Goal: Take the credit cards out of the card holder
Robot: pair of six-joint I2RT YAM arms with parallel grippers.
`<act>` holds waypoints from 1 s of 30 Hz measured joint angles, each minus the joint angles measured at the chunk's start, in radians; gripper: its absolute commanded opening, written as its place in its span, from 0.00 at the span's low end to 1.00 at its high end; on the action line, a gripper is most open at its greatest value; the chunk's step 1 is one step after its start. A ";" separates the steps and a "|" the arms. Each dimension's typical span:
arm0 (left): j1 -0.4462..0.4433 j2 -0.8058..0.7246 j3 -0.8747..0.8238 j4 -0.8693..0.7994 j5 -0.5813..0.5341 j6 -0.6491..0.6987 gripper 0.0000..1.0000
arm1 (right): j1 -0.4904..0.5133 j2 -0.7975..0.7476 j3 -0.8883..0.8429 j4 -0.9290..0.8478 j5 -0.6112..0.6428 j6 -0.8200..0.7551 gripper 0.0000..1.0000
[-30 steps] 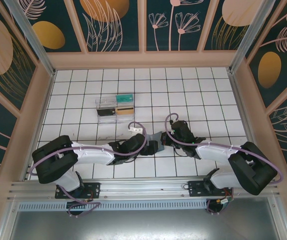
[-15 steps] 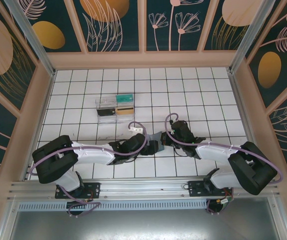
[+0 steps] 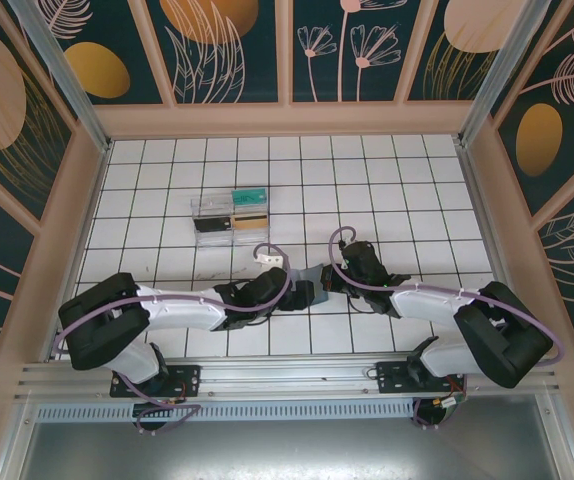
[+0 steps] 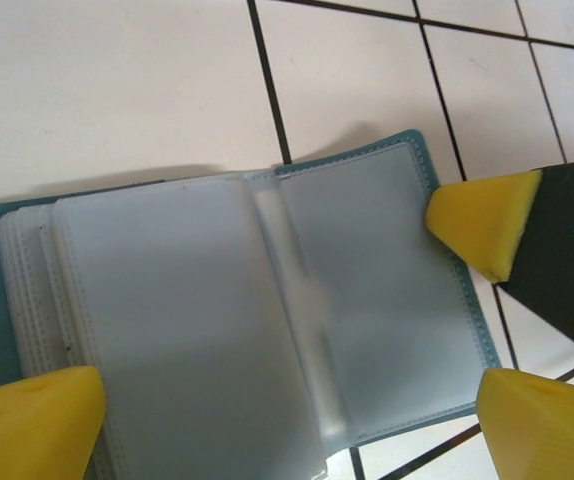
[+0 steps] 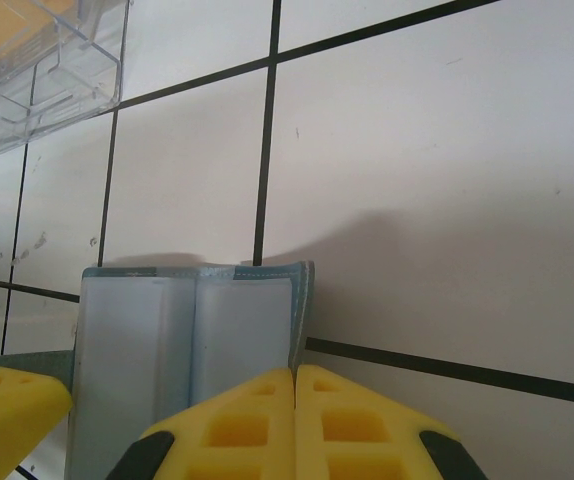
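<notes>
- Clear plastic box (image 3: 212, 218): sits on the desk (image 3: 387, 180), well ahead of both tools and to their left; shows an orange-tan card (image 5: 2, 20) through its wall in the right wrist view.
- Teal card (image 3: 250, 194): lies at the box's right side; inside it or just beside it, cannot tell.
- Card holder (image 4: 217, 320): lies open directly under the left tool, milky clear sleeves fanned across both halves.
- Left tool (image 4: 287, 430): stands wide apart, one pad over the holder's near left corner, the other just off its right edge.
- Right tool (image 5: 295, 420): pads pressed together, tip touching the holder's right edge; pinching the cover or only touching it, cannot tell.
- Against a second ago: left arm's elbow sits slightly further outward; holder, box and right arm unchanged.
- In the top view, holder mostly covered by both wrists; box cut off by the frame edge in the right wrist view.
</notes>
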 measured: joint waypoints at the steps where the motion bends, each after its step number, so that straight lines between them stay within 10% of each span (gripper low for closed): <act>1: 0.000 0.005 0.000 -0.001 0.001 0.000 0.95 | 0.000 0.000 0.000 0.000 0.000 0.000 0.01; 30: 0.003 0.059 0.013 0.106 0.072 0.016 0.99 | 0.000 0.000 0.000 0.003 -0.003 0.000 0.01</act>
